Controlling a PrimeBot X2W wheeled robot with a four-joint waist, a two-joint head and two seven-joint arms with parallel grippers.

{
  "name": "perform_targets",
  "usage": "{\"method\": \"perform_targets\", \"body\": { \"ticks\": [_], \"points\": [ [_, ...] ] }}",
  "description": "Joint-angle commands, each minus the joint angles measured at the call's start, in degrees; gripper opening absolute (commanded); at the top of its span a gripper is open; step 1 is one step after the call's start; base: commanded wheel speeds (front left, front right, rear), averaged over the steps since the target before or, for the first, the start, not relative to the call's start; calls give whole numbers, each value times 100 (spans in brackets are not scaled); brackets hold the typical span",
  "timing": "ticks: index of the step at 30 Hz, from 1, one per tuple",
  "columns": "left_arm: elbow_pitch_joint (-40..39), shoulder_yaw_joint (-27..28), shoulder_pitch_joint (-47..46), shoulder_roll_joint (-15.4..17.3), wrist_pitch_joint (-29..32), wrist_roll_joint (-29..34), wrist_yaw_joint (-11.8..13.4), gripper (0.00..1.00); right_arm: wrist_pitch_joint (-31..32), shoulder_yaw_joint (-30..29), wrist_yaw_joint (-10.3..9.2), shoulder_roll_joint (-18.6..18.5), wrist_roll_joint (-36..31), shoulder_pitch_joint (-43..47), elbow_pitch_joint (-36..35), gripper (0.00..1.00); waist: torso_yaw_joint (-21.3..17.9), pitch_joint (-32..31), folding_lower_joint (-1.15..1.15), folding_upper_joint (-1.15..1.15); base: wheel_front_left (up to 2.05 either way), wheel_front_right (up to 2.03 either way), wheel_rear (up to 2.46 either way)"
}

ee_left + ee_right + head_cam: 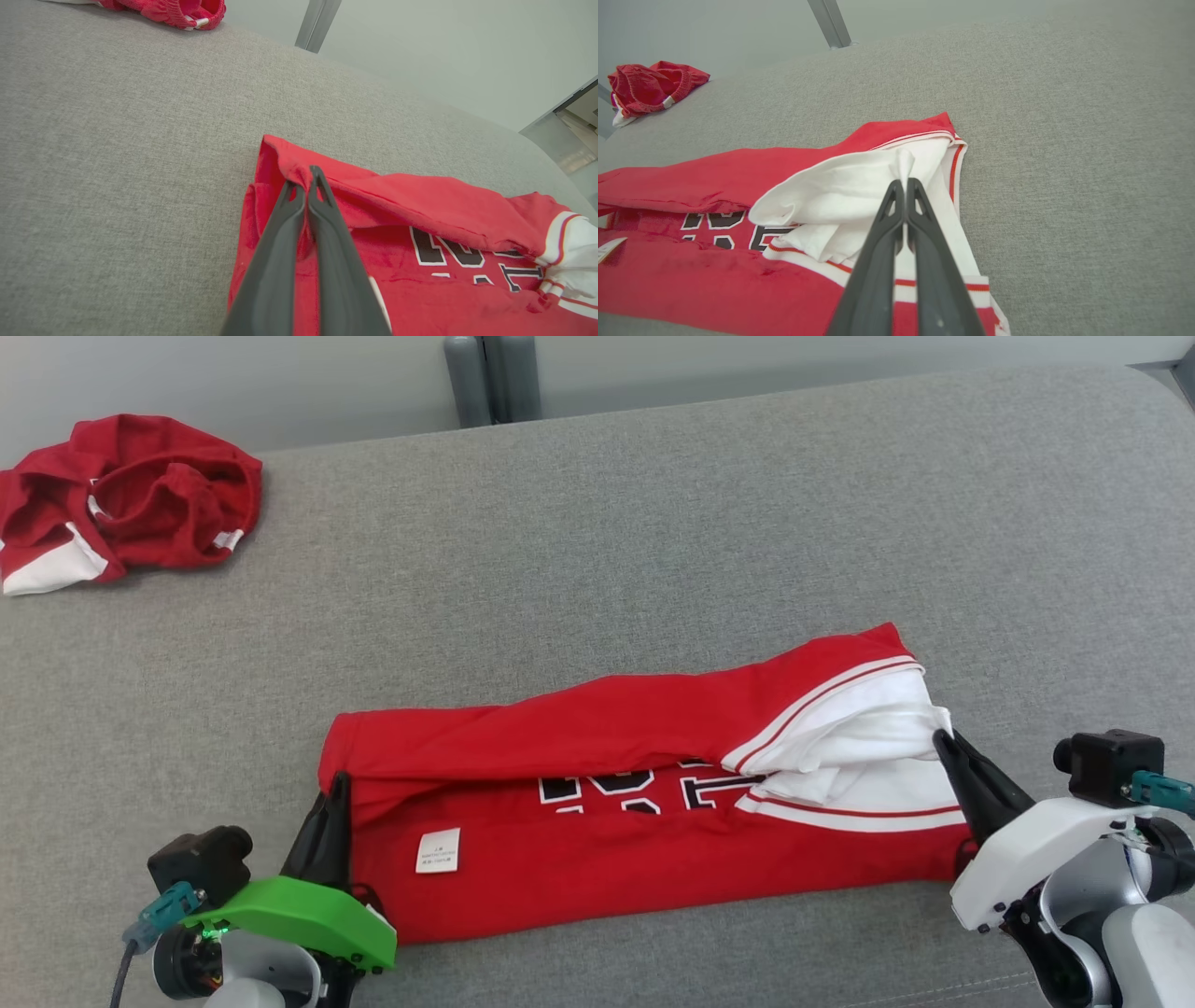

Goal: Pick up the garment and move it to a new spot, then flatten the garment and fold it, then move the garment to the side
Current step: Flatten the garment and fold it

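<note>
Left claw (340,782) with green shell (299,915), right claw (941,739) white-shelled, long dark fingers (275,261), black wrist cameras (201,861), teal cable plugs (168,903).

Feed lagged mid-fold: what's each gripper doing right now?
Left gripper: closed on the shirt's red left edge.
Right gripper: closed on the shirt's white fabric.

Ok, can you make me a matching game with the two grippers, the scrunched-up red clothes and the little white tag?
1 left gripper
2 right gripper
3 crumpled red garment
4 white label

A lies far off at the left of the grey surface
B shut on the red jersey's white end
C sits on the jersey's near red part
D shut on the jersey's red end

Pairs: 1-D, 2-B, 3-A, 4-C
</note>
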Motion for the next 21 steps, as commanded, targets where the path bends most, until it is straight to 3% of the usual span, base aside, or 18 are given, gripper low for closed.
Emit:
{"method": "perform_targets", "body": {
  "ticks": [1, 9, 10, 11, 12, 13, 14, 21],
  "points": [
    [33, -3, 86, -16, -49, -17, -29, 0, -64, -83, 0, 22, -79, 78, -5, 0, -6, -5, 0, 0, 0, 0, 0],
    [196, -51, 268, -128, -116, -122, -66, 0, -206, -180, 0, 165, -196, 215, 169, 2, -4, -23, 0, 0, 0, 0, 0],
    [207, -56, 306, -147, -140, -141, -65, 0, -219, -209, 0, 175, -198, 247, 202, 16, 3, -32, 0, 0, 0, 0, 0],
    [211, -57, 342, -159, -154, -161, -66, 35, -237, -240, 0, 187, -194, 281, 231, 31, 9, -41, 0, 0, 0, 0, 0],
    [211, -57, 391, -170, -171, -180, -65, 64, -266, -282, 1, 198, -187, 331, 260, 47, 16, -55, 0, 0, 0, 0, 0],
    [205, -56, 432, -174, -199, -186, -67, 100, -274, -306, 1, 203, -185, 368, 275, 72, 20, -68, 0, 0, 0, 0, 0],
    [185, -55, 494, -176, -221, -206, -74, 100, -310, -358, 0, 217, -184, 427, 290, 100, 25, -87, 0, 0, 0, 0, 0],
    [-187, 46, 902, -143, -462, -165, 47, 100, -415, -724, 0, 260, -244, 836, 250, 100, 66, -286, 0, 0, 0, 0, 0]
  ]
}}
